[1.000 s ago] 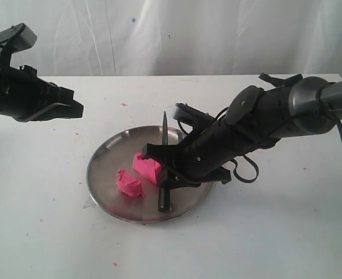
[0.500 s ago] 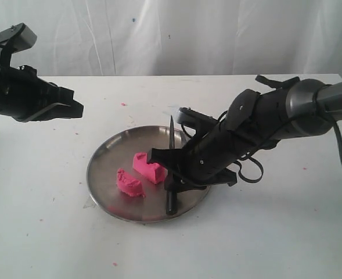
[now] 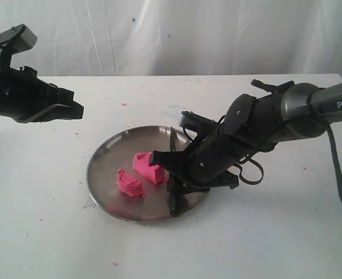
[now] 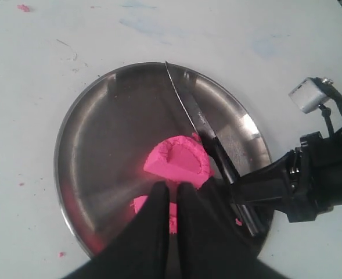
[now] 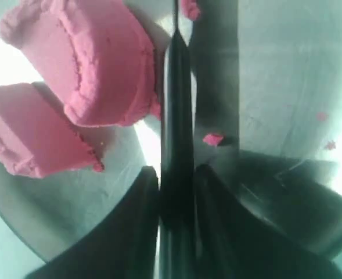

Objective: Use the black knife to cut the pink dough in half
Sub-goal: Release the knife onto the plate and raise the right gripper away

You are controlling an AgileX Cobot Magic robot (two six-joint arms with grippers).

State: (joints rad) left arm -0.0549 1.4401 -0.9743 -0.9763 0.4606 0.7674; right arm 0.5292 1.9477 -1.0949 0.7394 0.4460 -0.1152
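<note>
Exterior view: the steel plate (image 3: 110, 154) is sitting on the white table (image 3: 54, 232), and on it the pink dough (image 3: 129, 183) is lying as two separate chunks, the nearer one toward the plate's left and the farther chunk (image 3: 147, 167) just beyond and right of it. Just beside the farther chunk, on its right, the black knife (image 3: 172, 139) is stretching across the plate, handle toward the near rim and tip pointing far. The right gripper (image 3: 164, 172) is reaching in low from the right, its fingers (image 5: 141, 209) flanking the knife's handle closely on both sides; whether they are pressing on it or standing just clear I cannot tell. Farther back on the left, the left gripper (image 3: 75, 109) is hovering above the table, well apart from the plate, its fingers (image 4: 159, 226) drawn together and gripping nothing. A white curtain (image 3: 217, 35) is hanging behind
</note>
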